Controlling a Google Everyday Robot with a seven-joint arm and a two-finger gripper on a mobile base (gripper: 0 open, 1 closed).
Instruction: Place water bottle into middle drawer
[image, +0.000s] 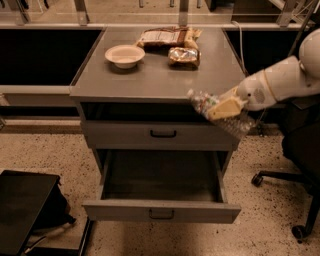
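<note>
The water bottle (202, 103), clear and crinkled, hangs tilted in the air off the cabinet's front right corner, cap end to the upper left. My gripper (224, 107) is shut on the water bottle around its middle, with cream fingers (227, 105) across it. The white arm reaches in from the right. The middle drawer (161, 211), grey with a small black bar handle, stands pulled open below and to the left of the bottle, its inside bare. The upper drawer (163, 134) is closed.
On the cabinet top (150, 80) stand a white bowl (125, 55) and two wrapped snack packets (167, 37) (184, 55). An office chair base (290, 182) stands at the right. A black case (25, 210) lies on the floor at the lower left.
</note>
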